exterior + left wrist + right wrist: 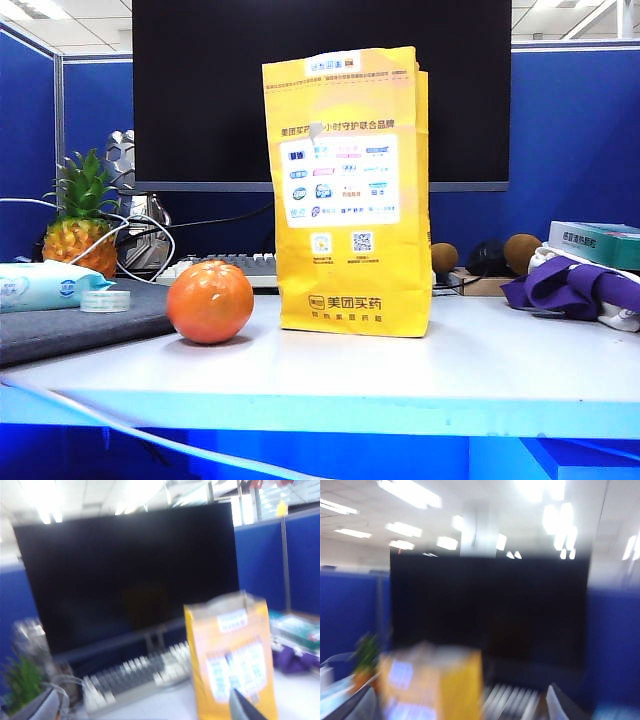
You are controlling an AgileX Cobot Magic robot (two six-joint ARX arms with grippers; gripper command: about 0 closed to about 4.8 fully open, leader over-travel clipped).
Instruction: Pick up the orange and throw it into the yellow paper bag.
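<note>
The yellow paper bag (350,195) stands upright mid-table, its white icon panel facing the exterior camera. The orange is in plain view; no view looks into the bag. Left of the bag rests the orange, with a grooved, puckered top (210,301). Neither gripper appears in the exterior view. In the blurred left wrist view, my left gripper (142,715) is open and empty, raised and well back from the bag (232,655). My right gripper (457,715) is also open and empty, level with the bag (432,685) and apart from it.
A pineapple (80,235), a wet-wipe pack (45,285) and a tape roll (105,300) sit on a grey mat at the left. A keyboard (235,268) and monitor (320,90) stand behind. Purple cloth (575,285) and a teal box (595,245) lie at the right.
</note>
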